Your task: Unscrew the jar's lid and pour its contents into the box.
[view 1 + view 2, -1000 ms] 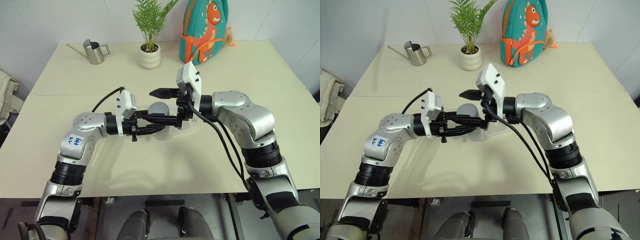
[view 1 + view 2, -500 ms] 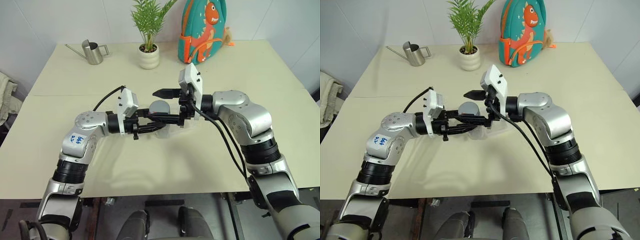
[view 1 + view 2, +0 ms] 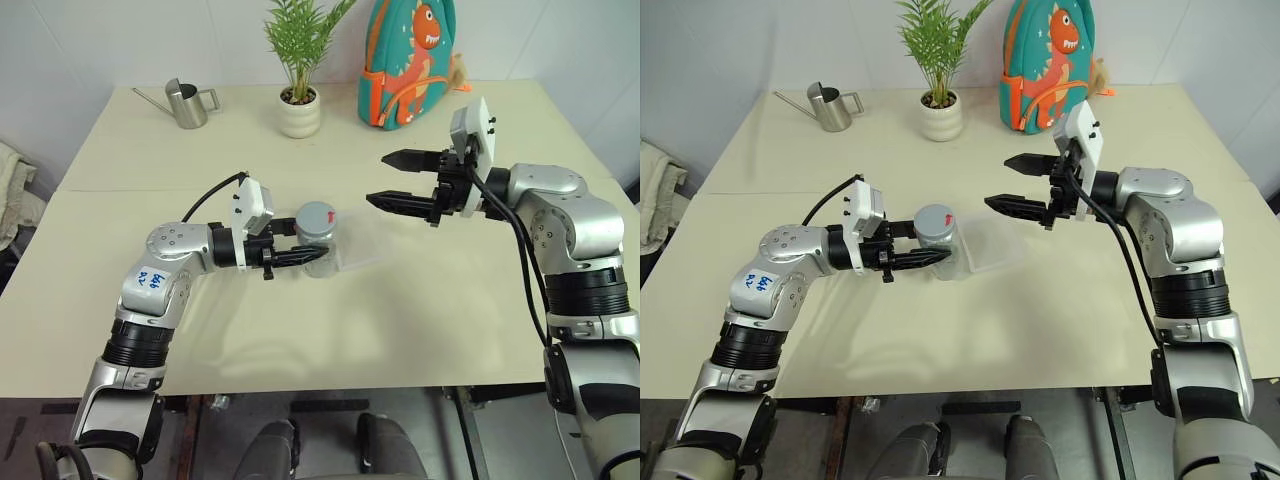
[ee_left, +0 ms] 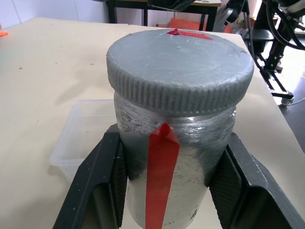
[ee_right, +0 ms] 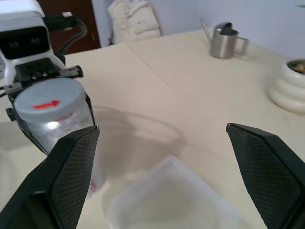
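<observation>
Well to the right of the upright silvery-grey jar (image 3: 320, 250) pinched in our left claw (image 3: 292, 256), with its round grey lid (image 3: 316, 216) on, our right claw (image 3: 392, 180) hangs wide open and empty.

the two head cameras look down from high up over the counter (image 3: 330, 330), side by side, and see nearly the same thing. the left wrist camera sits very close to the jar (image 4: 178, 157). the right wrist camera looks from farther off, and maybe sees that same jar.
</observation>
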